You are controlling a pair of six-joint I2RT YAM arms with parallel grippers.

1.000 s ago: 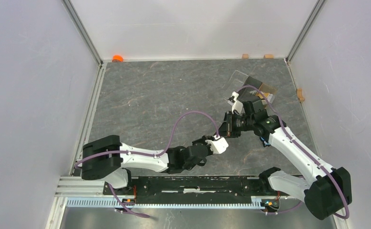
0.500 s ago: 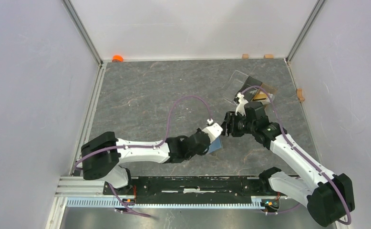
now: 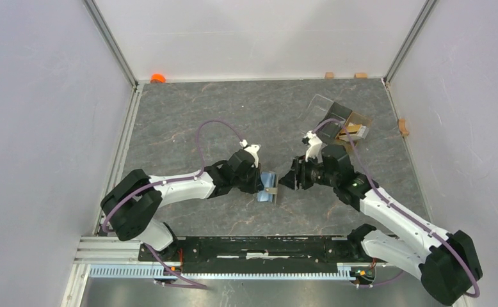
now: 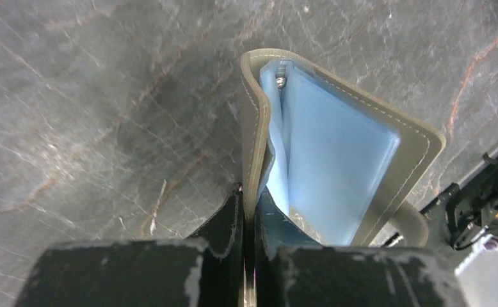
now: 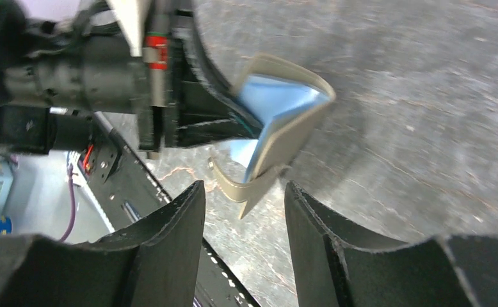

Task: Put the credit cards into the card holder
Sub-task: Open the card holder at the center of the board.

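Mid-table [image 3: 189,121], well apart from both side walls [image 3: 41,141]: card holder [image 3: 269,188], spread open, pale blue inside turned toward the left arm. Pinched by one olive cover in left gripper [image 3: 261,183], jaws narrowed tight on the leather with a pad flat on either face. Only blue lining visible inside.

Facing it, just beside and not touching: right gripper [image 3: 290,181], jaws parted, nothing between them. Through that gap, holder's tab flap hanging loose.

Far right corner, near the right wall: clear plastic box [image 3: 323,106] with a dark compartment. Credit cards [image 3: 352,131], tan-gold, at its near side; in it or on it, cannot tell.

Along the far edge: orange object [image 3: 158,78] at the left corner, small tan blocks [image 3: 329,75] toward the right.
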